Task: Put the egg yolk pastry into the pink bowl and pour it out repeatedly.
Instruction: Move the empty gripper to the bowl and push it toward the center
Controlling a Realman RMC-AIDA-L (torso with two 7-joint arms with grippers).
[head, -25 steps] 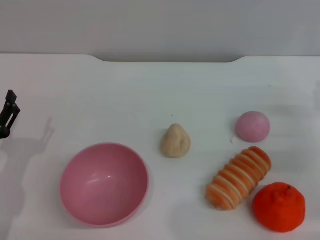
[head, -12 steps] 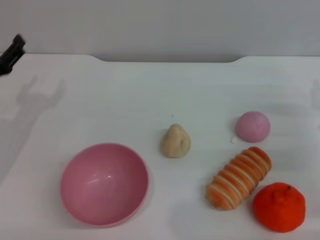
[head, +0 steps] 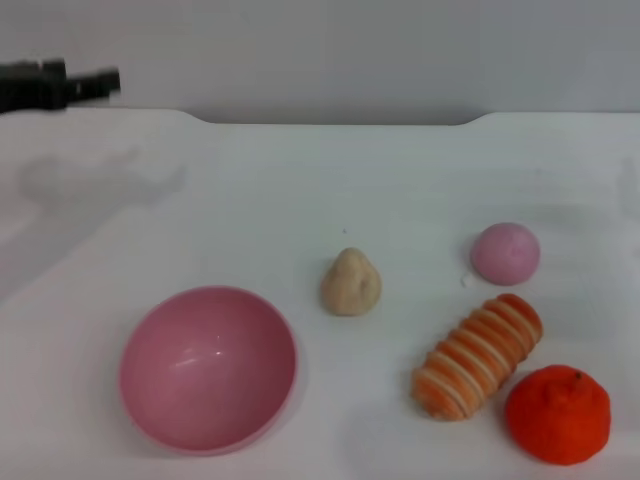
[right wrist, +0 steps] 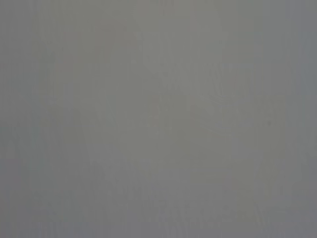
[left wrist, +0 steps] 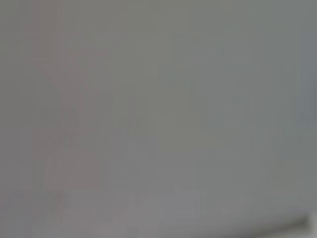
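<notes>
The egg yolk pastry [head: 350,283], a pale beige lump with a pointed top, rests on the white table near the middle. Left of it and nearer to me stands the pink bowl [head: 208,367], upright and with nothing in it. My left gripper [head: 95,82] shows as a dark shape at the far left, high above the table's back edge and far from both. The right gripper is out of view. Both wrist views show only a blank grey surface.
A small pink dome-shaped ball [head: 505,252] lies at the right. In front of it are an orange-and-cream striped roll [head: 478,355] and an orange fruit [head: 558,413]. The table's back edge [head: 330,120] has a notch.
My left gripper has risen from low at the left edge to the upper left and swung to point rightward. The objects on the table have not moved.
</notes>
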